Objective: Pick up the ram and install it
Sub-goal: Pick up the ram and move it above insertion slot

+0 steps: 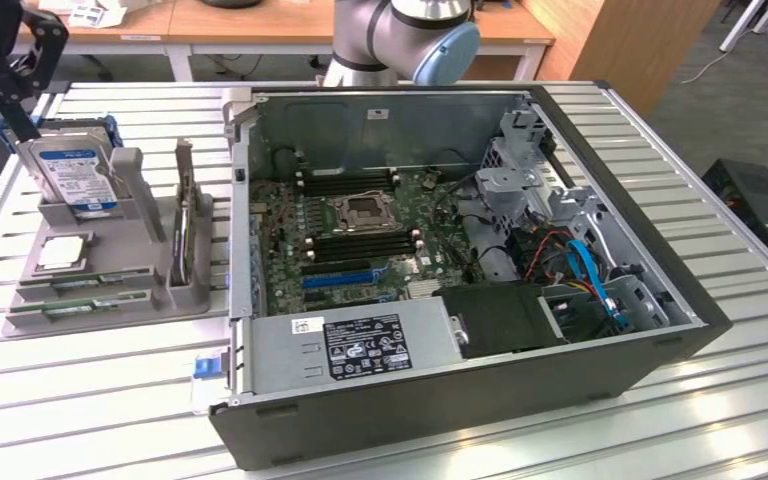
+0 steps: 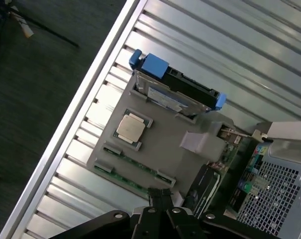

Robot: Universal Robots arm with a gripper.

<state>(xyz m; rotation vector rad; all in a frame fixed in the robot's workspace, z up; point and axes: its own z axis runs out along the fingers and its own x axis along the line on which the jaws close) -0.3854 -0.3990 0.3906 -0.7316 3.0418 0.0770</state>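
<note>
- The pincer (image 1: 8, 95) is seen closed, its fingers (image 2: 162, 199) pressed together and nothing held between them.
- It is poised above the grey holder (image 1: 104, 322) at the exterior view's left, close to the upright hard drive (image 1: 71, 175).
- The ram (image 1: 87, 286) is found lying in a long slot of the holder, just beside the square processor chip (image 1: 61, 253) (a second green stick is seated in the next slot, nearer the holder's edge).
- In the wrist view the ram (image 2: 135, 163) is shown untouched, a little beyond the fingertips.
- The holder is set on the slatted metal desk (image 1: 91, 400).
- The open computer case (image 1: 624, 370) is placed just beside it, to the exterior view's right, with the motherboard (image 1: 418, 215) exposed and its black slots (image 1: 357, 247) unfilled.
</note>
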